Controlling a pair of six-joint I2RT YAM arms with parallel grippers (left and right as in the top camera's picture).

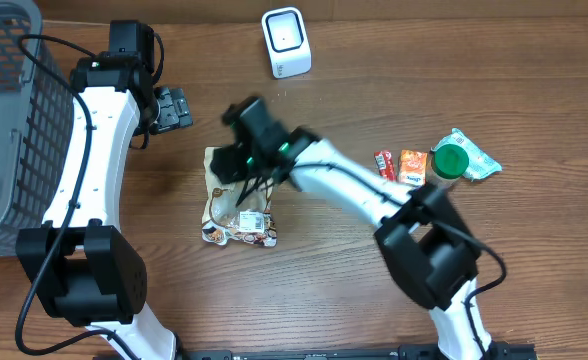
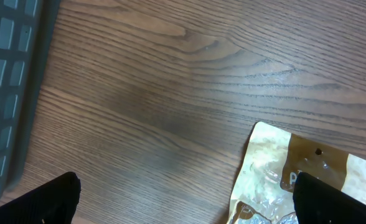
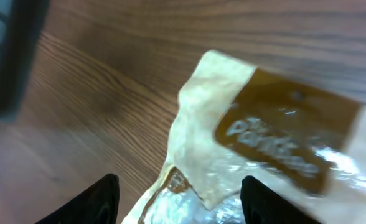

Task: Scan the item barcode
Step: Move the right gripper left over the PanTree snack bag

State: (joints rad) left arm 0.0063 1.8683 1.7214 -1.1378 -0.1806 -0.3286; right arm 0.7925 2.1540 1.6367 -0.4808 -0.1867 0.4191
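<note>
Overhead: right end effector (image 1: 234, 166), spread apart, is over the snack pouch (image 1: 236, 228); left end effector (image 1: 171, 107) gapes wide. Slippery foil may buckle when gripped, creasing its label (image 1: 253, 218).

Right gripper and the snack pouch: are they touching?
Cannot tell. In the right wrist view the right gripper is over the left edge of the snack pouch with open jaws, but blur hides any contact; overhead, the gripper covers that spot.

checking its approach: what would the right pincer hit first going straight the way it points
Most likely the snack pouch, which fills the view straight ahead of the open right pincer. How far off it lies is unclear.
</note>
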